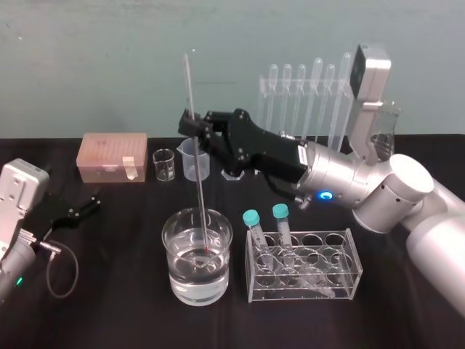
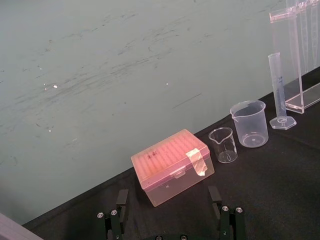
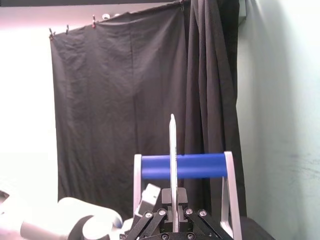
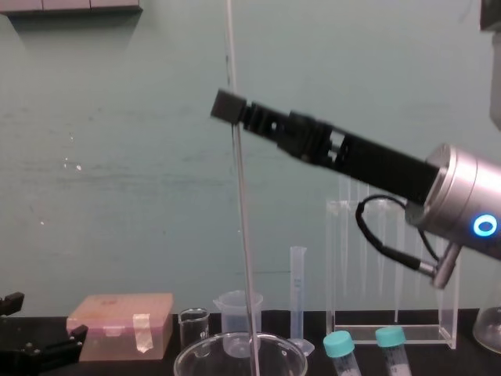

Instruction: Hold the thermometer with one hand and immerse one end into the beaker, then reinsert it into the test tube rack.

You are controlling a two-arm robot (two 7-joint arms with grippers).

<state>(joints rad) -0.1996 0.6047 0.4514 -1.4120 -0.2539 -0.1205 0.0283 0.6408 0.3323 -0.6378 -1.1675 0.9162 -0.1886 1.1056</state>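
Note:
The thermometer [image 1: 196,160] stands nearly upright with my right gripper [image 1: 192,122] shut on its upper part. Its red tip sits about midway down the wide glass beaker [image 1: 182,283], which holds water, at the table's front middle. In the chest view the rod [image 4: 241,227] drops from the gripper [image 4: 228,106] into the beaker's rim [image 4: 196,354]. The right wrist view shows the rod [image 3: 173,160] clamped between the fingers [image 3: 173,212]. The test tube rack [image 1: 309,80] with its pipettes stands at the back, behind my right arm. My left gripper [image 1: 86,207] rests open and empty at the left.
A pink box [image 1: 114,156], a tiny glass beaker [image 1: 164,166] and a plastic spouted beaker [image 1: 195,158] line the back. A graduated cylinder [image 2: 278,90] stands beside them. A clear tube stand [image 1: 341,269] with two teal-capped tubes sits right of the beaker.

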